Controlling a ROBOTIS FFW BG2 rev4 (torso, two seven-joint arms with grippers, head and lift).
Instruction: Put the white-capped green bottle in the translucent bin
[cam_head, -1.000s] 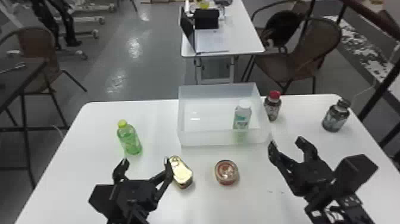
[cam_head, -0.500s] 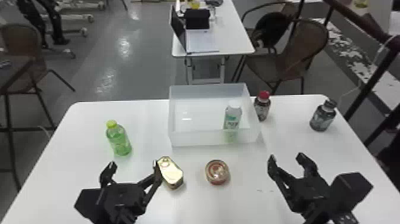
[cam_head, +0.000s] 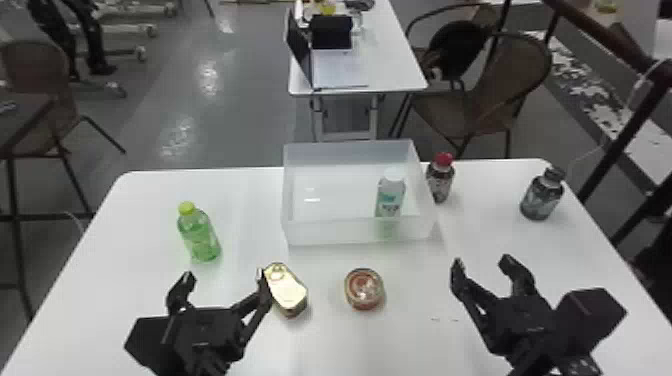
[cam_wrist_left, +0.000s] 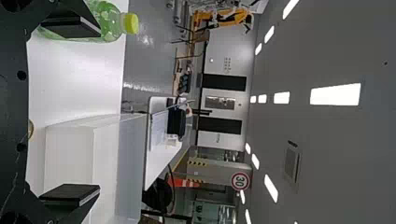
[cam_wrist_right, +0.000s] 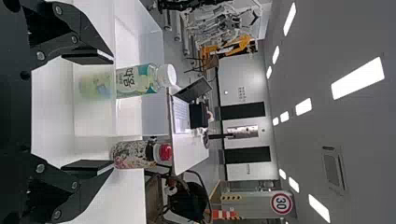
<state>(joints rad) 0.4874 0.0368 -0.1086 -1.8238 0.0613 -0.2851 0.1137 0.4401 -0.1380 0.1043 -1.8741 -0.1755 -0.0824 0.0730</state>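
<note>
White-capped green bottle (cam_head: 390, 197), upright inside the translucent bin (cam_head: 330, 232), forward and to the left of the right pincer (cam_head: 484, 265). The bin lies beyond both pincers, mostly between their lines. Right pincer: fingers spread. Left pincer (cam_head: 225, 280): fingers likewise spread. Red-capped bottle (cam_head: 440, 181): just outside the bin, beyond the right pincer and slightly left of it. Dark bottle (cam_head: 541, 197): forward and right of the same pincer. Round tin (cam_head: 364, 288): on the worktop (cam_head: 400, 345) between the pincers. Gold-lidded tin (cam_head: 286, 290): just right of the left pincer. Yellow-capped bottle (cam_head: 199, 235): beyond the left pincer, slightly left.
</note>
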